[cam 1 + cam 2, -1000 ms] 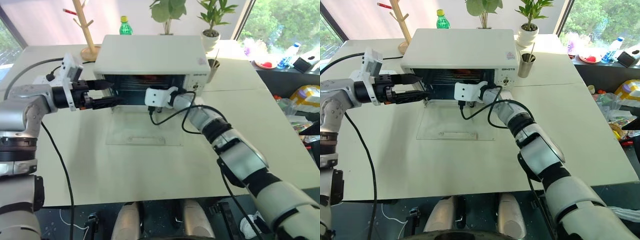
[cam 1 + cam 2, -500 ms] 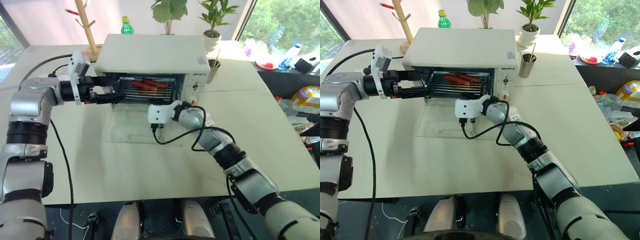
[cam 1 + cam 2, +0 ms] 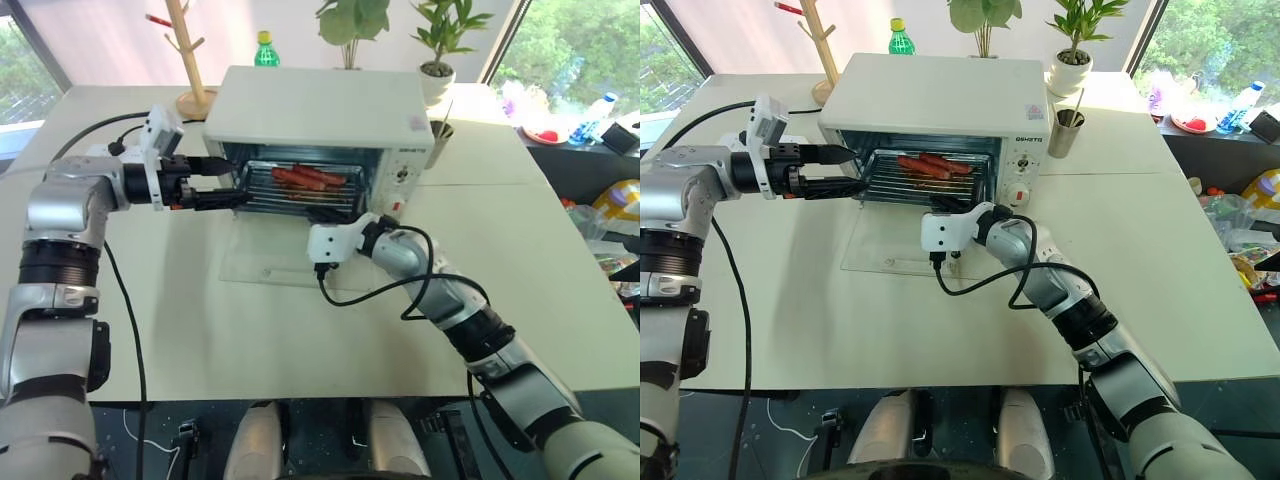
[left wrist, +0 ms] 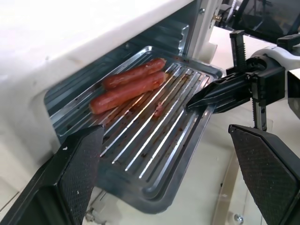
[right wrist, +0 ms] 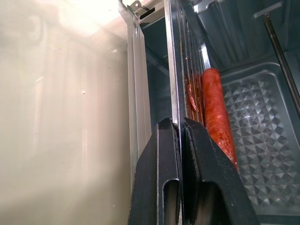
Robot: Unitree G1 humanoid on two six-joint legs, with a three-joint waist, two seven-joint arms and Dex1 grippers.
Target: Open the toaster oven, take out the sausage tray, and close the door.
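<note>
With the door (image 3: 290, 262) lying flat on the counter (image 3: 520, 230), the right gripper (image 5: 180, 140) pinches the sausage tray (image 4: 154, 154) rim; the left gripper (image 3: 232, 186) fingers stand wide, empty, beside the toaster oven (image 3: 320, 105)

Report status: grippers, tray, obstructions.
Right gripper shut on shiny metal sausage tray's front rim; tray part-way out of white toaster oven. Left gripper open beside tray. Glass door down flat. No obstructions.

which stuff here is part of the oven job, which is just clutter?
Job: toaster oven; door, folded down flat; sausage tray, partly out; right claw pinching tray's rim; left claw open beside the opening.

Clutter: green bottle, wooden rack, potted plants, metal cup.
</note>
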